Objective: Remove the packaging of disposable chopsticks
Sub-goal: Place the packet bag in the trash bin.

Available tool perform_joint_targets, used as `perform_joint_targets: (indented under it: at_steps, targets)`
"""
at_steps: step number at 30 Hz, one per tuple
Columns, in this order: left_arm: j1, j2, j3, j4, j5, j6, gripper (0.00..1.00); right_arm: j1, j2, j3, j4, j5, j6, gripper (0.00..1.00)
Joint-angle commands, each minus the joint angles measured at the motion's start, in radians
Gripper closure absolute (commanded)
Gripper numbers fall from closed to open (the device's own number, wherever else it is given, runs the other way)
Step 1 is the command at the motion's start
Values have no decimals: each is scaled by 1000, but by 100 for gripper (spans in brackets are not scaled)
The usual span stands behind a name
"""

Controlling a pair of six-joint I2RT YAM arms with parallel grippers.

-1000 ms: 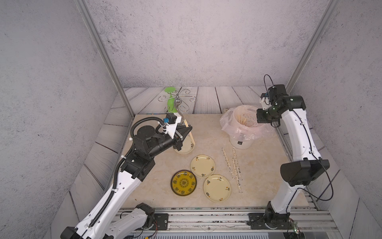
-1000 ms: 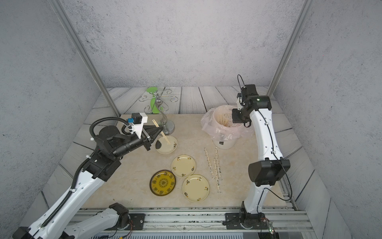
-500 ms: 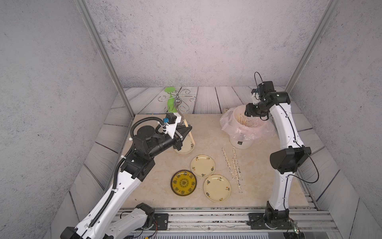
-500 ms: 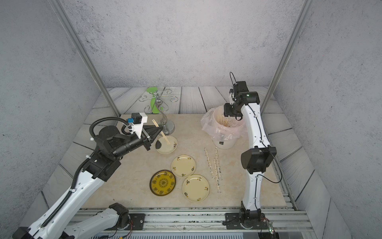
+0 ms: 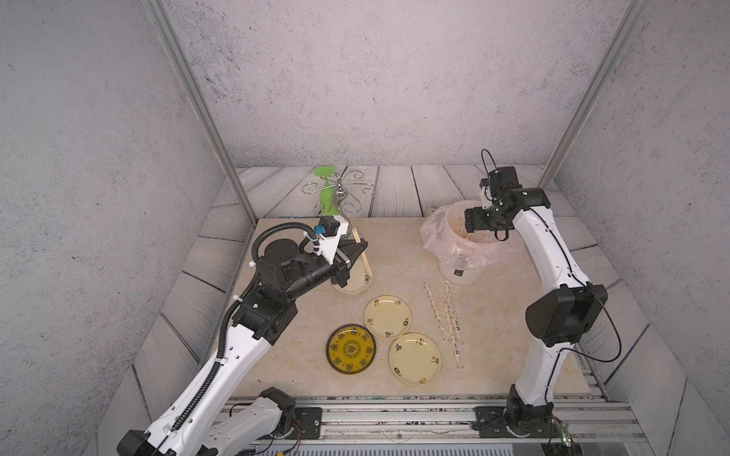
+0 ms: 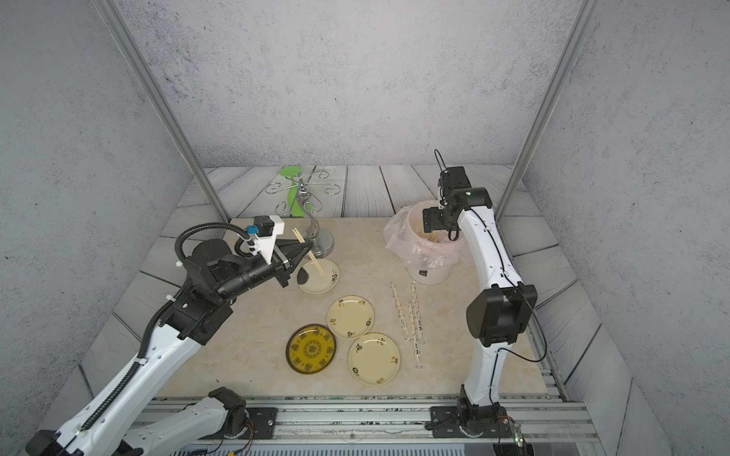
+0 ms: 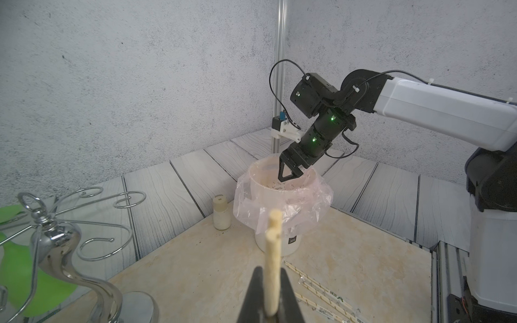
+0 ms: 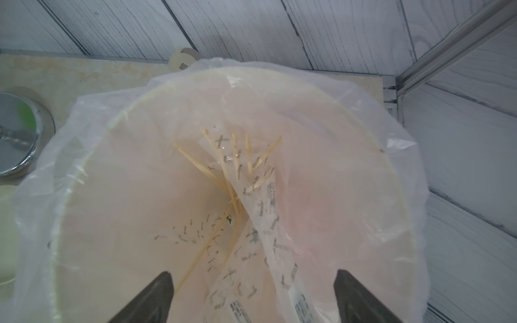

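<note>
Wrapped chopsticks (image 5: 450, 319): on worktop (image 5: 300, 347), right of plates (image 5: 387, 318), long axis near-far, nearer right arm (image 5: 549, 252). Right jaws: wide, empty, over bin (image 5: 458, 272). Left jaws: clamped on bare pair (image 7: 272, 260), far left.

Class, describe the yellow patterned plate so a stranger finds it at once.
On the beige tabletop, three plates cluster near the front edge. The patterned plate is the one nearest the left arm. Unlike its two cream neighbours, it is dark-rimmed with dense yellow ornament.
</note>
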Motion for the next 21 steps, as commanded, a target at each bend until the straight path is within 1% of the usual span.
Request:
perform_joint_targets:
  at_steps: [1, 2, 4, 7, 10, 14, 15, 16, 18, 19, 21]
  targets:
    - [-4, 0, 27, -7, -5, 20, 100, 45, -36, 52, 55, 86, -43, 6]
    - [-4, 0, 27, -7, -5, 20, 100, 57, -48, 44, 85, 94, -56, 4]
    - [-4, 1, 27, -9, -8, 21, 100, 60, -98, -27, 185, 36, -53, 2]
    - [-4, 1, 25, -9, -13, 24, 100, 61, -200, -193, 362, 11, -16, 1]
    - [-4, 3, 26, -10, -14, 26, 100, 72, -291, -308, 451, 52, 3, 2]
    - [-4, 4, 26, -9, -11, 24, 100, 83, -395, -502, 607, 127, -25, 1]
    - [-4, 6, 25, -8, -9, 23, 100, 83, -399, -527, 617, 145, -28, 0]
    - [-4, 7, 26, -9, -8, 23, 100, 85, -388, -506, 573, 160, -33, 0]
    - [-4, 6, 26, -7, -8, 21, 100, 93, -387, -452, 481, 193, -2, 0]
    - [-4, 9, 25, -8, -9, 21, 100, 104, -425, -494, 529, 187, -15, 0]
    - [-4, 10, 27, -9, -5, 20, 100, 110, -521, -661, 735, 145, -49, 1]
